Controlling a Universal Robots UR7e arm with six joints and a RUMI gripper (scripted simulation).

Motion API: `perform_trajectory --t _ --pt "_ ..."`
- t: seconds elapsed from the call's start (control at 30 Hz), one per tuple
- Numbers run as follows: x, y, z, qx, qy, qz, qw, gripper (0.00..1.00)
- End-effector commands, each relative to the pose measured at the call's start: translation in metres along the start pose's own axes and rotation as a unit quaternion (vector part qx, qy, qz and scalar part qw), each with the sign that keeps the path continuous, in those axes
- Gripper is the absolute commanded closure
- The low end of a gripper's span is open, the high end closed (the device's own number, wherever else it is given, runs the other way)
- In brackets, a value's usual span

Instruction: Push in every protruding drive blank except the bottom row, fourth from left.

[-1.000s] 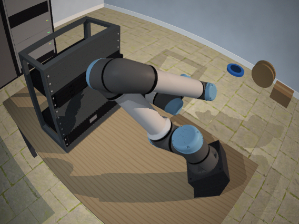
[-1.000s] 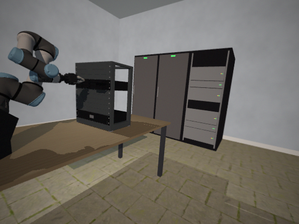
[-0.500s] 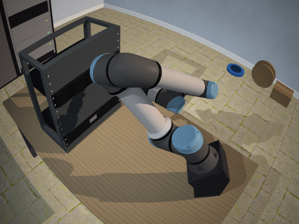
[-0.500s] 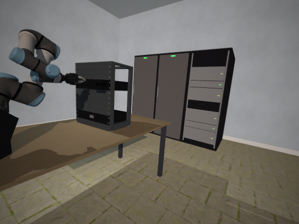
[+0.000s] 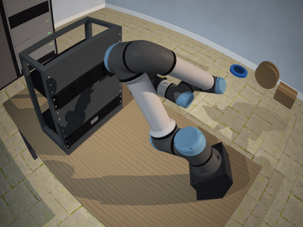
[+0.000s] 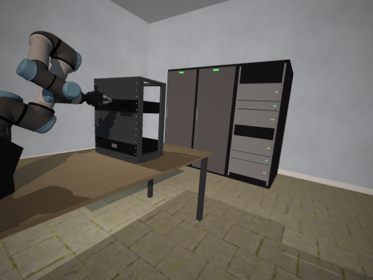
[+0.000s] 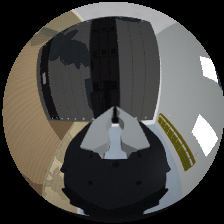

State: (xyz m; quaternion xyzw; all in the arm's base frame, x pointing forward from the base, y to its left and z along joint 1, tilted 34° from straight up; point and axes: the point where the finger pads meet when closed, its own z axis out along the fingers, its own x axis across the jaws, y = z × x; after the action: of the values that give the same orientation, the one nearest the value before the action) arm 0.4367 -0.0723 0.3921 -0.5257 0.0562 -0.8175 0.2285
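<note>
The dark open-frame rack (image 5: pixel 72 80) stands on the wooden table, its front panel facing the arm. It also shows in the exterior view (image 6: pixel 128 118) and fills the upper half of the wrist view (image 7: pixel 100 70). Rows of dark drive blanks (image 5: pixel 80 82) cross its front; I cannot tell which stick out. A small light label (image 5: pixel 94 121) sits low on the front. My gripper (image 6: pixel 106 97) is shut and empty, its tips at the upper part of the rack front, left side in the exterior view. In the wrist view the closed fingertips point at the dark panel.
The arm's base (image 5: pixel 210 173) stands on the table's near right corner. Tall server cabinets (image 6: pixel 226 118) stand behind the rack. A blue ring (image 5: pixel 238 71), a brown disc (image 5: pixel 266 74) and a brown box (image 5: pixel 285 94) lie off the table at far right.
</note>
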Motion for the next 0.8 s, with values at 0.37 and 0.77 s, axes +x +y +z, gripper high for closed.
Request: perform_trajectory --t 0.37,0.77 --pt "0.0 0.041 0.001 0.0 0.001 0.0 1.0 1.0" --pt "0.0 0.042 0.002 0.0 0.001 0.0 1.0 1.0"
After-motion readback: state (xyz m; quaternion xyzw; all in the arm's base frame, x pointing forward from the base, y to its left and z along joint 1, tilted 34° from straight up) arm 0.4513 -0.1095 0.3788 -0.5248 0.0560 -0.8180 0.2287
